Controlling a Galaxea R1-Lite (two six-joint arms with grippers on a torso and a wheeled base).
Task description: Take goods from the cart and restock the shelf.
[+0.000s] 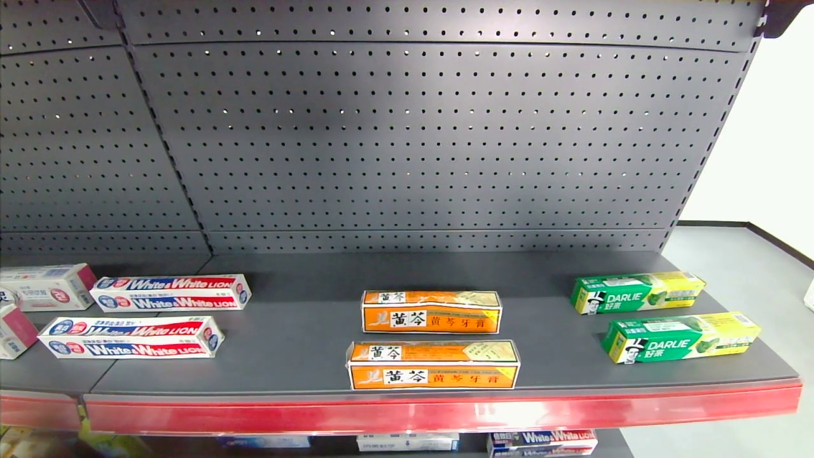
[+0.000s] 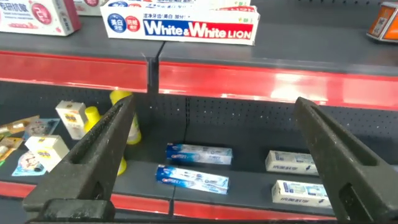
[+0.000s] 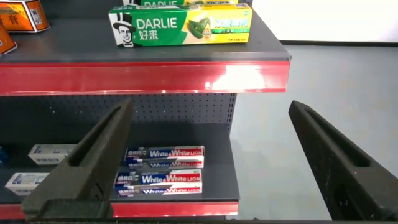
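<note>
Shelf state. You face the upper shelf [image 1: 305, 331]: grey deck, red front strip [image 1: 445, 413], pegboard back panel [image 1: 413, 140]. The toothpaste boxes lie flat on the deck in three pairs. In each pair one box lies behind the other, long sides toward you.
- Left pair: rear red-white-blue box [image 1: 170, 292], front red-white-blue box [image 1: 130, 337].
- Middle pair: rear orange box [image 1: 431, 312], front orange box [image 1: 432, 364]. The front one lies close to the red strip.
- Right pair: rear green box [image 1: 638, 291], front green box [image 1: 680, 336], both slightly skewed.
- Far left, on the neighbouring bay: a pink-white box [image 1: 46, 286], just beside the rear red-white-blue box.

Left gripper [image 2: 214, 106]: your fingers [image 2: 93, 155] are spread wide and empty. The gripper sits in front of the shelving, lower than the red strip, facing the lower shelf [image 2: 249, 180]. On that shelf lie two blue-white boxes [image 2: 199, 154], one behind the other, with two white boxes [image 2: 292, 160] apart from them and yellow bottles [image 2: 127, 118] toward the other side.

Right gripper [image 3: 210, 107]: also spread wide, pinching nothing. It sits in front of the shelving's right end, below the front green box at the deck edge. Two lower red-white-blue boxes [image 3: 165, 155] lie side by side on the lower shelf beyond it.
</note>
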